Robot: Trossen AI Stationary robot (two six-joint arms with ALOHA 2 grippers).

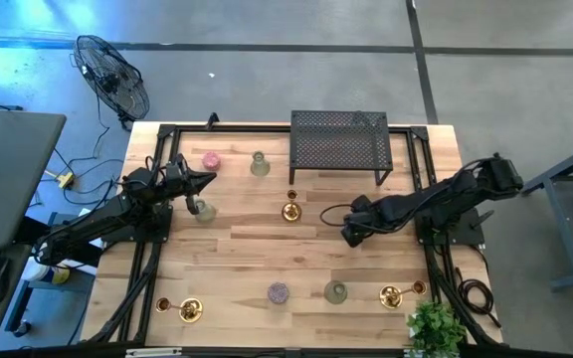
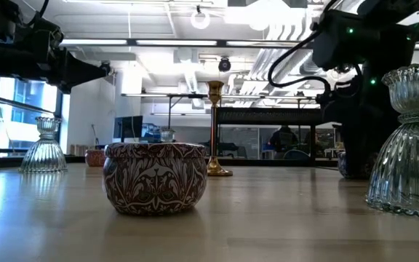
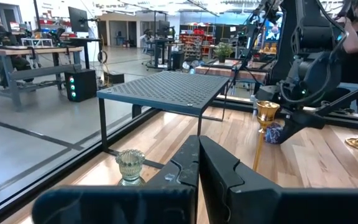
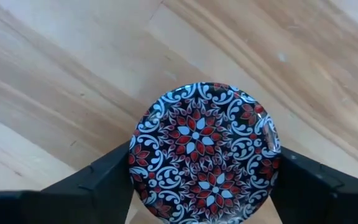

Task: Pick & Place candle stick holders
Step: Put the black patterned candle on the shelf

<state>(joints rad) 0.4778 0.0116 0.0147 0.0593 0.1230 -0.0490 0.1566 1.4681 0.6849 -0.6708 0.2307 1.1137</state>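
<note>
Between the right fingers: the right gripper (image 4: 204, 182) stands with its jaws wide, one dark finger (image 4: 107, 180) on each side of a round patterned tin holder (image 4: 204, 158); both sit hard by its wall, but I cannot tell whether they press on it yet, so I would not call it held
Which way the holder lies: straight ahead of the wrist and centred in the gap, lid facing the camera, base flat on the wooden table (image 4: 55, 74)
Long axis: none to speak of across the table, since the tin is round and squat; its own axis is upright, so any angle of the jaws should do
Coming move, as I judge it: squeeze on the tin's sides, then lift straight up
Nearer arm: the right one, already over the tin right of the table's middle; the brass holder (image 1: 289, 210) stands near, apart from the gripper
Left gripper (image 1: 202, 184): fingers pressed together, holding nothing, hovering at the table's far left side beside a clear glass holder (image 1: 204, 211), well apart from the tin
Risk: an off-centre squeeze could skid the smooth tin
</note>
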